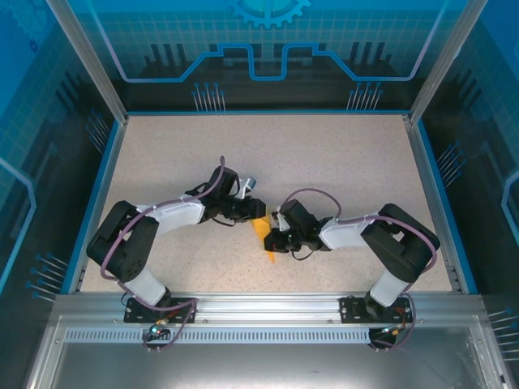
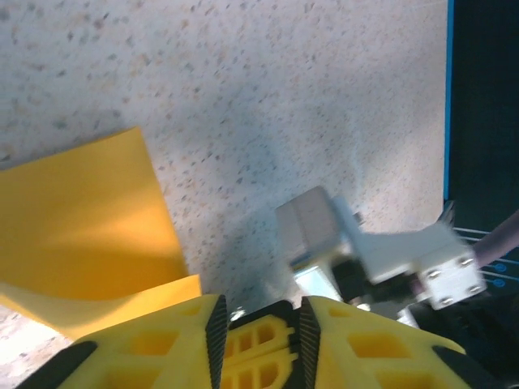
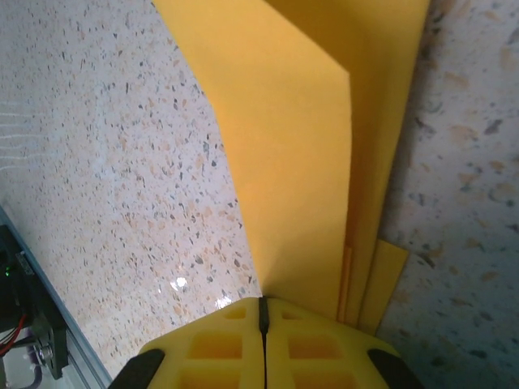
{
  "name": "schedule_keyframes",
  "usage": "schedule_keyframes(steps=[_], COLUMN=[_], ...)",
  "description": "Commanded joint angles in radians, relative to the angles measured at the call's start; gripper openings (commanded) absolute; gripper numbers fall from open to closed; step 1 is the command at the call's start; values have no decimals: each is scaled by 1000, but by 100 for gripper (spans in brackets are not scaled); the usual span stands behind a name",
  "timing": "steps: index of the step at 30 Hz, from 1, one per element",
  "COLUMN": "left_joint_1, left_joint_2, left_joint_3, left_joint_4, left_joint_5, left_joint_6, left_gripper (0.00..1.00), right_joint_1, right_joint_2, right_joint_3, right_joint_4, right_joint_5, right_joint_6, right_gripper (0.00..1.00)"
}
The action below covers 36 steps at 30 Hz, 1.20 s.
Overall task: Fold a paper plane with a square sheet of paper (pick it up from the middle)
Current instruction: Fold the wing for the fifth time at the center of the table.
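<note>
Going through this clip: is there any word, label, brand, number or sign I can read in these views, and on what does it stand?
No readable text in any view.
back panel: a gear emblem and circuit-like lines, graphics only, no letters or numbers.
square sheet of paper: plain orange-yellow, nothing printed.
table: speckled surface, no label or marking.

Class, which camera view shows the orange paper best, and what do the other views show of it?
Right wrist: the paper is large and close, with its folded layers distinct. The left wrist view shows one flat part at the left edge. The top view shows a small, partly hidden sliver.
</note>
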Motion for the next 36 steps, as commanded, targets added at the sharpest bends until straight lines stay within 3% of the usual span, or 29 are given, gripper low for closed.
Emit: schedule_keyframes(steps=[1, 14, 26, 36], left_joint_1=[5, -7, 1, 58], left_joint_2=[-9, 82, 144, 206], left_joint_3=[-57, -70, -64, -61], left_joint_4=[54, 157, 168, 153], left_joint_5=[17, 85, -27, -45], left_joint_6=[0, -3, 47, 73], left_gripper=[33, 33, 33, 32], right_joint_1=[-18, -19, -19, -18], right_joint_2=[37, 52, 43, 13], right_joint_3=[-23, -23, -54, -71], right_joint_4=[-158, -142, -134, -164], right_joint_5=[-7, -18, -22, -23], right_joint_6=[-37, -26, -16, -33], right_gripper=[6, 7, 6, 5])
